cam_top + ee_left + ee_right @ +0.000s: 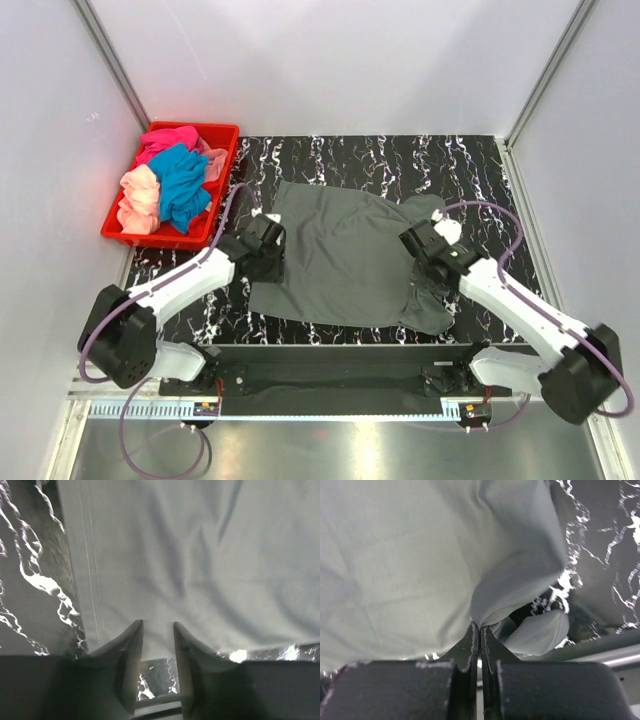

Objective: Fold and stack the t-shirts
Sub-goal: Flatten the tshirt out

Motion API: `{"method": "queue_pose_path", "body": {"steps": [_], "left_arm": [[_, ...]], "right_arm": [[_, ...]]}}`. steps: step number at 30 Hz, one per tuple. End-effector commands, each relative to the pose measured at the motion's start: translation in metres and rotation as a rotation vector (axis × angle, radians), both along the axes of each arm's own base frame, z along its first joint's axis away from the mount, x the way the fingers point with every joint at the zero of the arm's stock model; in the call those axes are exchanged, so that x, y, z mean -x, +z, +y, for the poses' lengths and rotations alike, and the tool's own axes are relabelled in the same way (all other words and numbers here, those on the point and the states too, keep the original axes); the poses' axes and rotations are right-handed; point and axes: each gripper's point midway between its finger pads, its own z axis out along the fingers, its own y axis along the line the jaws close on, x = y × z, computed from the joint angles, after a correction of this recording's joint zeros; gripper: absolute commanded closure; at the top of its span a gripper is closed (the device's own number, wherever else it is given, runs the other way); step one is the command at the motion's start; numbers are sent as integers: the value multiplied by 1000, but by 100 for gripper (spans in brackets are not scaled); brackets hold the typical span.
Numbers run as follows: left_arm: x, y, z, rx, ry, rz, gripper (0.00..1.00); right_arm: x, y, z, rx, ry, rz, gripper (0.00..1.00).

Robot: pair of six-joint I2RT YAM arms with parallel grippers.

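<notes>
Here, a dark grey t-shirt (345,255) lies spread on the worktop (400,160); the left pincer (157,626) stands apart at its left edge, the right pincer (479,626) clamps its right edge.

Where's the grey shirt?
In the top view, the grey t-shirt lies spread across the middle of the table, to the right of the red crate.

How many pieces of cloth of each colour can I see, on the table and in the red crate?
dark grey t-shirt, spread on the table: 1
magenta-pink bundle, in the red crate: 1
teal-blue bundle, in the crate: 1
peach bundle, in the crate: 1
salmon-pink bundle, in the crate: 1
Total: 5. The crumpled bundles may each hide more than one shirt; that cannot be told.
</notes>
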Motion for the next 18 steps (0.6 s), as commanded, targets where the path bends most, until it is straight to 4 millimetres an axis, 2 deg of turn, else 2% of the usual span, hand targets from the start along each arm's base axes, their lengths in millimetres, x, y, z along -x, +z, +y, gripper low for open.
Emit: {"method": "queue_pose_path", "body": {"steps": [1,2,3,4,5,6,7,8,10,11,13,14,16,18], "left_arm": [[-37,30,-4,7,81,-139,54],[-35,32,-2,9,95,-144,51],[-25,22,5,-5,109,-122,47],[-22,21,7,19,148,-130,44],[-19,28,12,47,183,-160,40],[-13,22,19,44,223,-155,37],[-6,10,35,28,327,-136,33],[-1,8,45,24,396,-129,33],[4,1,66,18,606,-83,30],[15,-3,72,-1,649,-31,30],[20,-6,71,15,701,19,31],[25,-9,66,52,752,59,35],[33,-14,53,118,813,137,39],[41,-18,52,126,859,184,42]], "right_arm": [[-33,6,6,4,-72,-85,100],[-41,6,10,-12,-71,-107,100],[-44,2,10,-13,-68,-105,100],[-47,-1,11,-19,-55,-94,100],[-55,-6,12,-20,-54,-93,100],[-63,-6,8,-22,-68,-96,100],[-68,-8,8,-13,-58,-92,100],[-79,-10,10,-7,-62,-87,100],[-87,-12,14,2,-44,-72,100],[-92,-18,18,4,-39,-57,100],[-96,-18,25,-20,-22,-55,100],[-99,-20,27,-25,-19,-57,100],[-97,-23,30,-45,-16,-53,100],[-95,-24,31,-55,-18,-54,100]]}}
